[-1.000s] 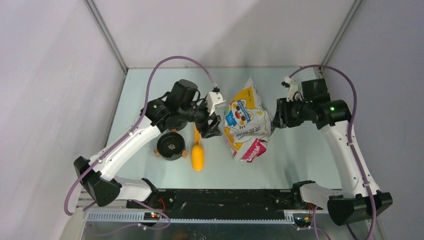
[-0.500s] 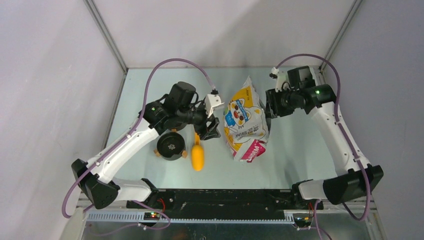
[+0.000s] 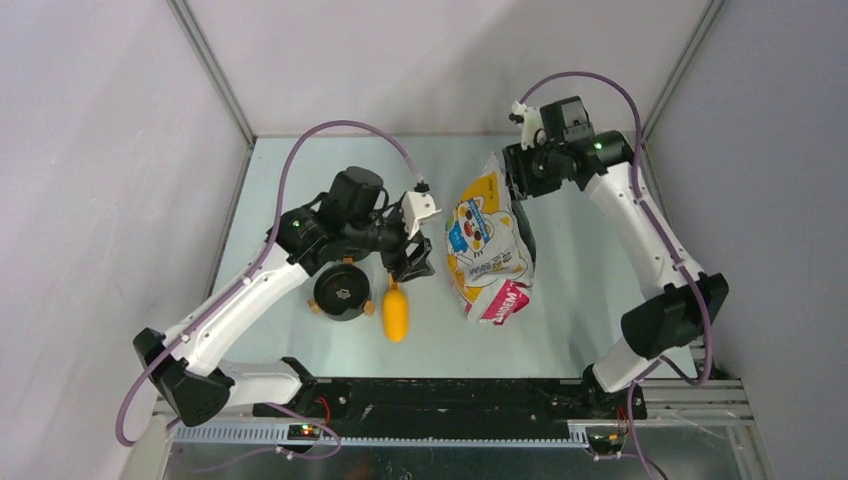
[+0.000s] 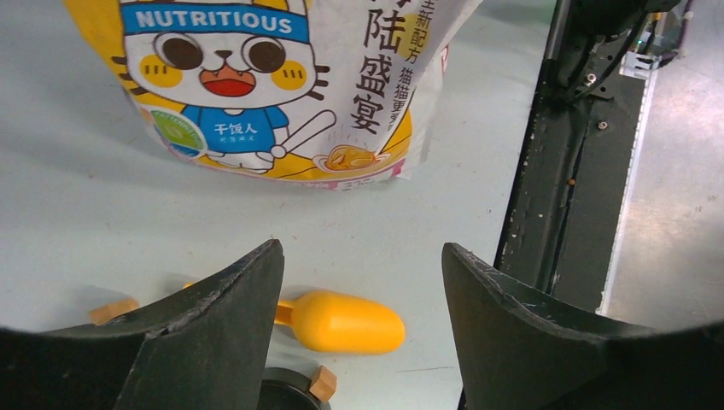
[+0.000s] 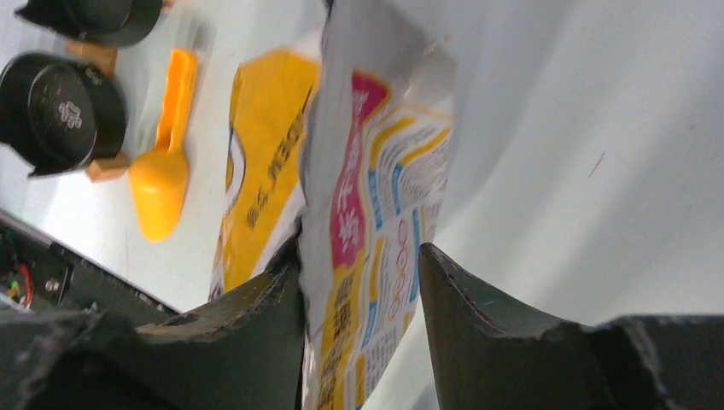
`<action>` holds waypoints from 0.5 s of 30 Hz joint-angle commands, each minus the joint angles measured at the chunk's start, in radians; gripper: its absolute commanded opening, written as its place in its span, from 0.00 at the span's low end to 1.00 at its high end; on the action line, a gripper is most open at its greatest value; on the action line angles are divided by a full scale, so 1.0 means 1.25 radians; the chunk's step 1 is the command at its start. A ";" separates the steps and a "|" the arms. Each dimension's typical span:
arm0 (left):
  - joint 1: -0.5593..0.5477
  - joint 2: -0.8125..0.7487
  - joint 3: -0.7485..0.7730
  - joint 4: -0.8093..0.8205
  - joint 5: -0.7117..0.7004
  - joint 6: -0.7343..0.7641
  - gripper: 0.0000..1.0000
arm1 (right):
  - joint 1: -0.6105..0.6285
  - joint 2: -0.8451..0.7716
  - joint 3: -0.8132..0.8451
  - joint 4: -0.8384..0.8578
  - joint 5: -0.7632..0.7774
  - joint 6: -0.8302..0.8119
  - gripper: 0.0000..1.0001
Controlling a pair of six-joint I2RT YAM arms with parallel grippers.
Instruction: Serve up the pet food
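The pet food bag shows in every view. The printed cat bag point(image 3: 488, 245) lies in the middle of the table, also seen in the left wrist view point(image 4: 282, 94). My right gripper point(image 3: 514, 180) is at the bag's far top end, open, and straddles the bag's edge point(image 5: 376, 196). One finger touches the edge and the other stands off it point(image 5: 360, 256). The orange scoop point(image 3: 396, 312) lies left of the bag, beside a black bowl point(image 3: 342, 292). My left gripper point(image 3: 415, 262) hovers open over the scoop's handle end, nothing between its fingers point(image 4: 360, 249); the scoop point(image 4: 341, 322) lies below.
The black mounting rail point(image 4: 580, 171) runs along the table's near edge, close to the scoop. The bowl point(image 5: 60, 111) and scoop point(image 5: 162, 184) sit side by side left of the bag. White walls close in the table at the back and both sides.
My right arm has swung from the bag's right side to its far top end, and its jaws have widened. The left gripper has drifted slightly toward the scoop.
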 commanded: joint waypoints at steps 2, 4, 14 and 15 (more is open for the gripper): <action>0.012 -0.042 0.005 -0.030 -0.049 0.055 0.75 | 0.013 0.103 0.148 0.054 0.068 0.024 0.52; 0.013 -0.047 0.012 -0.052 -0.071 0.075 0.74 | 0.015 0.151 0.211 0.058 0.083 0.032 0.53; 0.025 -0.057 0.046 -0.100 -0.144 0.088 0.74 | 0.015 0.301 0.389 0.071 0.097 0.067 0.55; 0.025 -0.053 0.062 -0.098 -0.154 0.074 0.75 | 0.016 0.301 0.394 0.071 0.094 0.069 0.55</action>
